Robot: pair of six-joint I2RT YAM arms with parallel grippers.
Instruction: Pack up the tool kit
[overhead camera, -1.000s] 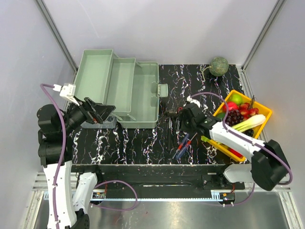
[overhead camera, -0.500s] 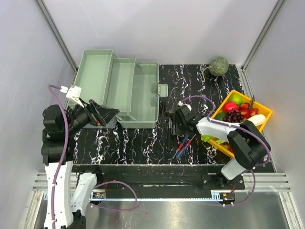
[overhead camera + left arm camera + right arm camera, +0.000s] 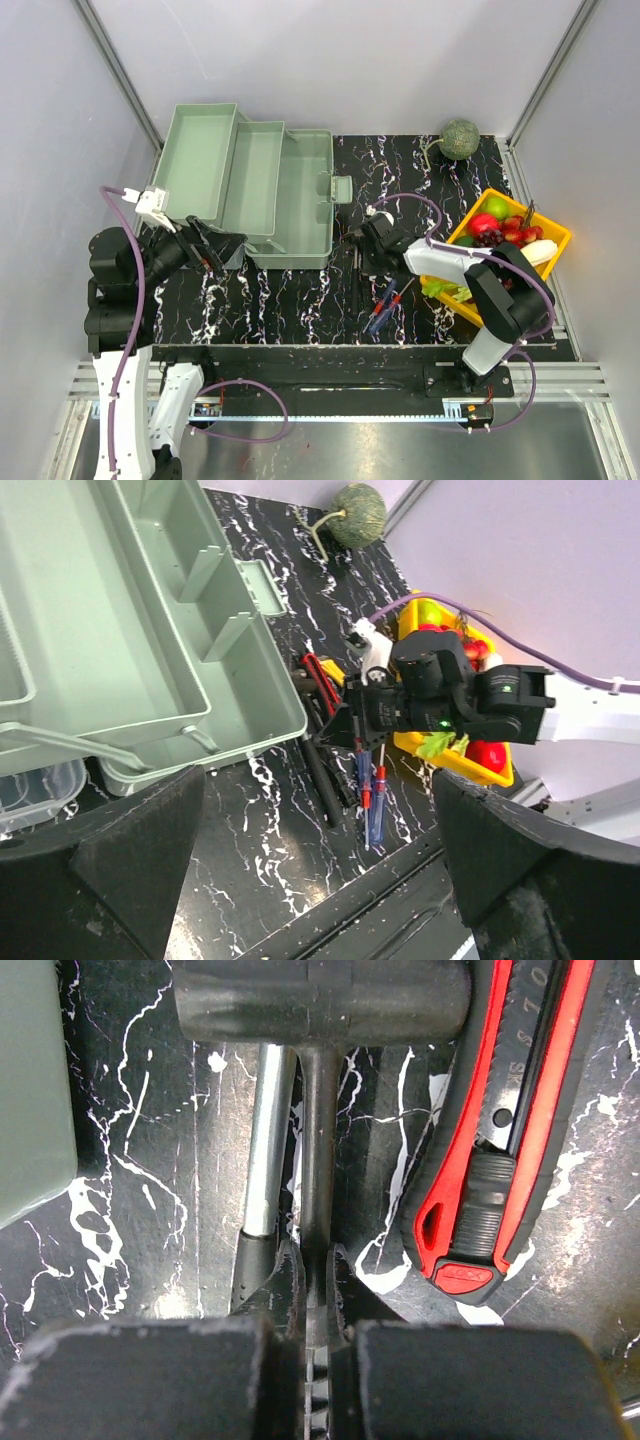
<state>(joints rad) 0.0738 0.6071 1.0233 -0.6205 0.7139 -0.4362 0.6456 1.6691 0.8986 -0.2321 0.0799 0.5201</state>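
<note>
The right pincer [image 3: 318, 1272] is pinched tight on the handle of the black hammer [image 3: 318, 1150], which lies on the table [image 3: 300, 300] just right of the open grey-green toolbox [image 3: 290, 190] with a red-and-black knife [image 3: 500, 1130] alongside, while the left pincer [image 3: 318, 820] hangs spread wide by the toolbox's near left corner.

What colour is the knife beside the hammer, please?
The knife is red and black; see right wrist view.

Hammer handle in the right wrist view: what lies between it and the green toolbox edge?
A silver shaft with a dark grip lies there, beside the hammer handle, then bare table up to the toolbox. The right wrist view shows it.
</note>
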